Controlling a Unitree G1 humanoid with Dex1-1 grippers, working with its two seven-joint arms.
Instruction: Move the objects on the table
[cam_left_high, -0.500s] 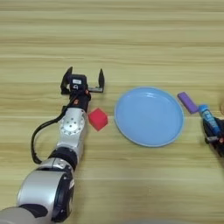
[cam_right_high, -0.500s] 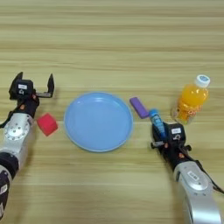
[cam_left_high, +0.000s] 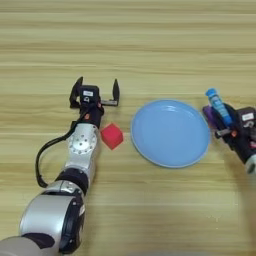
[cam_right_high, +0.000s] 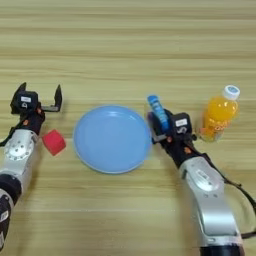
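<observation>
We found the purple bar (cam_left_high: 209, 114) mostly hidden behind the right claw (cam_right_high: 161, 129), right forearm cut by the left-eye edge

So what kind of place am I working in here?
Probably a tabletop test bench: a bare wooden table holding only props, a light-blue plate, a red cube and an orange drink bottle.
</observation>
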